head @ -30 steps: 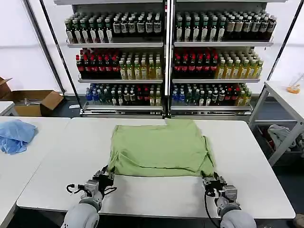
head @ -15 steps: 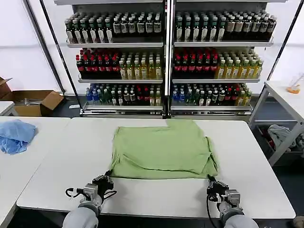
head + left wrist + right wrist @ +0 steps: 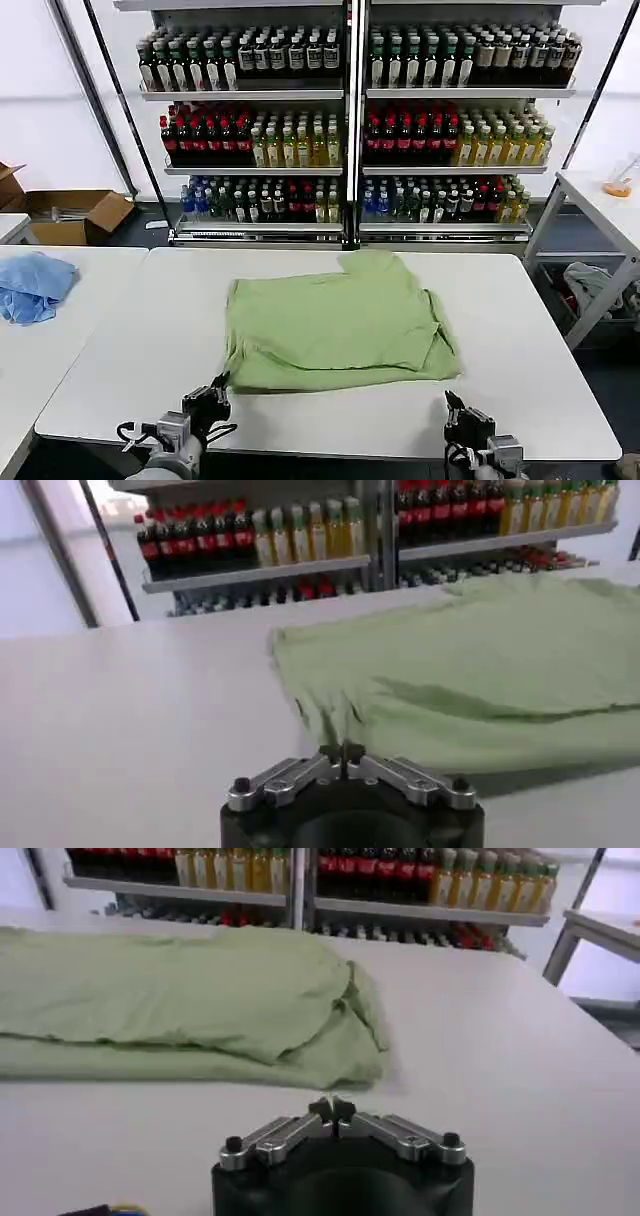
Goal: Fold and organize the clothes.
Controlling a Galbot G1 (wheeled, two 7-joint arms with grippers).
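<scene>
The light green T-shirt [image 3: 338, 322] lies folded over on the white table [image 3: 130, 340], near its middle, plain side up. It also shows in the left wrist view [image 3: 480, 680] and the right wrist view [image 3: 190, 998]. My left gripper [image 3: 212, 395] sits shut at the table's near edge, holding the shirt's near left corner. My right gripper [image 3: 462, 418] is shut and empty at the near edge, a little short of the shirt's near right corner. In the wrist views, the left gripper [image 3: 342, 752] holds the shirt and the right gripper [image 3: 331, 1111] holds nothing.
A light blue cloth [image 3: 32, 283] lies on the neighbouring table at the left. Shelves of bottles [image 3: 350, 130] stand behind the table. A cardboard box [image 3: 70, 213] sits on the floor far left, and a grey garment [image 3: 595, 285] hangs under a table at the right.
The right gripper let go of the shirt's near edge and drew back toward the table's near edge. The shirt was pulled toward the near left, its near left corner still held up.
</scene>
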